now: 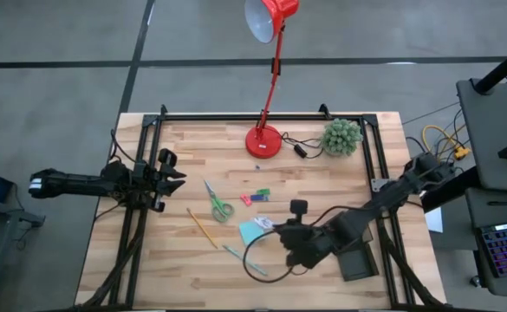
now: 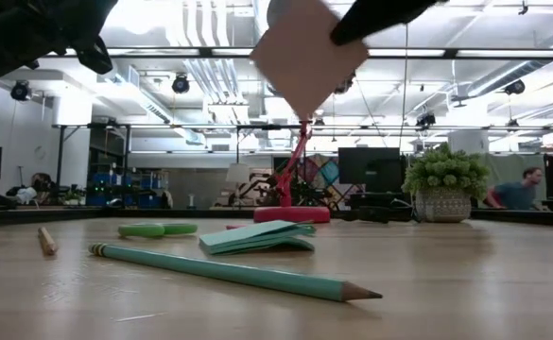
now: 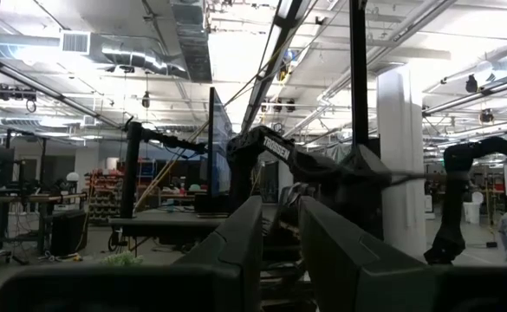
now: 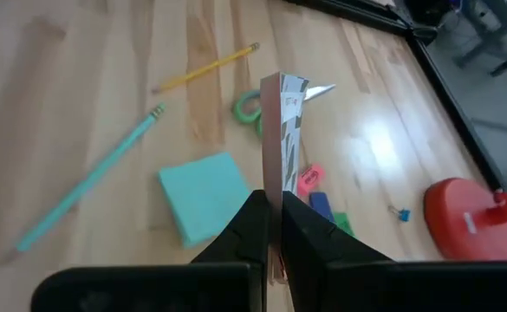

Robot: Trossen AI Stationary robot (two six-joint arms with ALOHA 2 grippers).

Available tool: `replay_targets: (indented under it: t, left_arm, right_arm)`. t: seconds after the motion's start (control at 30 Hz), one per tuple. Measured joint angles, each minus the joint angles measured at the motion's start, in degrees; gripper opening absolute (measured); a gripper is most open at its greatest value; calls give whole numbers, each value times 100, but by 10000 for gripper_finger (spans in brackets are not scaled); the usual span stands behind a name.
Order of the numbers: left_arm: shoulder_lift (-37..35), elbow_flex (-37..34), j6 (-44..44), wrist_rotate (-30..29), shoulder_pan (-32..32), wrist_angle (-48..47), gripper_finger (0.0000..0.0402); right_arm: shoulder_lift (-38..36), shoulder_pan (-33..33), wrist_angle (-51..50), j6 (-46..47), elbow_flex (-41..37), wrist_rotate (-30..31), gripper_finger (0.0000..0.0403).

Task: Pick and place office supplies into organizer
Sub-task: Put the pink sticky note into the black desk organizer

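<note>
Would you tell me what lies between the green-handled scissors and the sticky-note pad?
In the high view, only bare wood separates the scissors from the pad.

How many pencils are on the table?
2. The yellow pencil lies left of the scissors. The teal pencil lies nearer the front edge, beside the sticky notes. The right arm may hide others.

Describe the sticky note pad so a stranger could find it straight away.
Start at the red desk lamp on the wooden table, then move toward the near edge past the green-handled scissors. The sticky-note pad lies flat there: the only light-teal square, wider than the teal pencil beside it.
</note>
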Motion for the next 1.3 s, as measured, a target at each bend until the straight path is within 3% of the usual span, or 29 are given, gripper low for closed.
replay_targets:
  t: [0.4, 0.6, 1.07, 1.3]
  left_arm:
    - [-17, 0, 57, -38, 1, 57, 66]
    - [-20, 0, 441, -36, 1, 55, 66]
    - [-56, 0, 437, -37, 0, 52, 66]
    - [-142, 0, 520, -38, -1, 85, 66]
  right_arm:
    - [-758, 537, -508, 1669, 0, -680, 13]
    - [-915, 752, -1146, 3104, 0, -1124, 13]
    - [-965, 1118, -2700, 6350, 0, -3122, 13]
    - [-1060, 1200, -2823, 7269, 0, -3573, 13]
